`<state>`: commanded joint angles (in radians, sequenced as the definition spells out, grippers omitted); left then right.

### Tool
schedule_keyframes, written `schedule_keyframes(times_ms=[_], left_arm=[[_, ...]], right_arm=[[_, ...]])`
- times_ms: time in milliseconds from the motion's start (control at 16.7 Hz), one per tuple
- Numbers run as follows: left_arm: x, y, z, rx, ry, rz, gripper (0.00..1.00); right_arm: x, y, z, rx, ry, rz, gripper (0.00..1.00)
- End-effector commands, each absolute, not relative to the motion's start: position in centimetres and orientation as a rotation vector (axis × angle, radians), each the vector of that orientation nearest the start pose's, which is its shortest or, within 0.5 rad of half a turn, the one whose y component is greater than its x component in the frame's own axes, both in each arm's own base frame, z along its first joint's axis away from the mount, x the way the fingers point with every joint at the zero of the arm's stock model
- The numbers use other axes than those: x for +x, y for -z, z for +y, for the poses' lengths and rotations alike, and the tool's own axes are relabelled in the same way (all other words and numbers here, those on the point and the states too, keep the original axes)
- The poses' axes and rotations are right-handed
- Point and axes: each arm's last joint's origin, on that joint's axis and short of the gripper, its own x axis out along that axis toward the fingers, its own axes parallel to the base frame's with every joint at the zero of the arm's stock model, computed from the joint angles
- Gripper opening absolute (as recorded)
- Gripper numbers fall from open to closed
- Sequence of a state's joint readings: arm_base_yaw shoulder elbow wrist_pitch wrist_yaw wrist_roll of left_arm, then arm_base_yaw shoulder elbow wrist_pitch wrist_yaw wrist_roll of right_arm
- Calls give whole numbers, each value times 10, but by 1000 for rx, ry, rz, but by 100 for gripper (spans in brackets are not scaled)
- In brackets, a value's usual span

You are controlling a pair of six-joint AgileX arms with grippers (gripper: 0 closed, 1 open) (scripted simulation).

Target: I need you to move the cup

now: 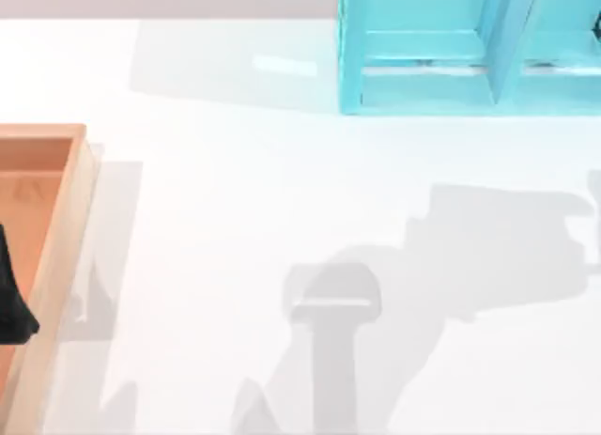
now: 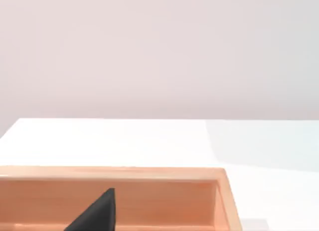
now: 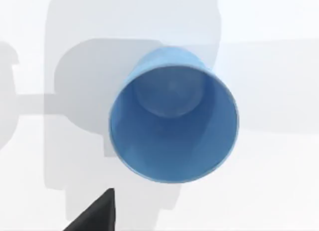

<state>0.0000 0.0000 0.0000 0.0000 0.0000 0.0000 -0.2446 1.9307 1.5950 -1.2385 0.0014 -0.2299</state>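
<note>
While both arms sit mostly outside the overhead picture, these are the parts that can be made out.

Right gripper: a dark fingertip (image 3: 97,213) shows at the edge of the right wrist view, above the white table (image 3: 279,191). It touches nothing visible, and I cannot tell whether the fingers are apart or together.

Cup: a blue cup (image 3: 173,122) stands upright on the table right beneath the right wrist camera, its open mouth facing up so the round bottom shows inside. The dark fingertip is near its rim but apart from it.

Left gripper: a dark fingertip (image 2: 97,215) shows in the left wrist view, over the inside of a wooden tray (image 2: 149,173). In the top view a dark part of the left arm (image 1: 11,299) lies over the same tray (image 1: 70,219) at the table's left edge. Whether these fingers are apart or together cannot be told either.

Shelf: a light blue open shelf unit (image 1: 423,54) stands at the far right of the table, well apart from the tray.

Table surface: grey shadows of the arms fall across the white top (image 1: 207,266) between tray and shelf.
</note>
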Motion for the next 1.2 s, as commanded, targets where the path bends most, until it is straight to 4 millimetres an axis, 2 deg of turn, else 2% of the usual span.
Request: schedule_keyframes(times_ms=[420,540,720,1200], left_arm=[[106,-160,-1,0,0,0,100],[106,-160,-1,0,0,0,100],[106,-160,-1,0,0,0,100],[106,-160,-1,0,0,0,100]], right_arm=[[360,-144,-87,6,9,1565,100],[359,-136,-87,8,8,1571,100],[359,-136,-87,8,8,1571,100],[359,-136,-87,8,8,1571,40]])
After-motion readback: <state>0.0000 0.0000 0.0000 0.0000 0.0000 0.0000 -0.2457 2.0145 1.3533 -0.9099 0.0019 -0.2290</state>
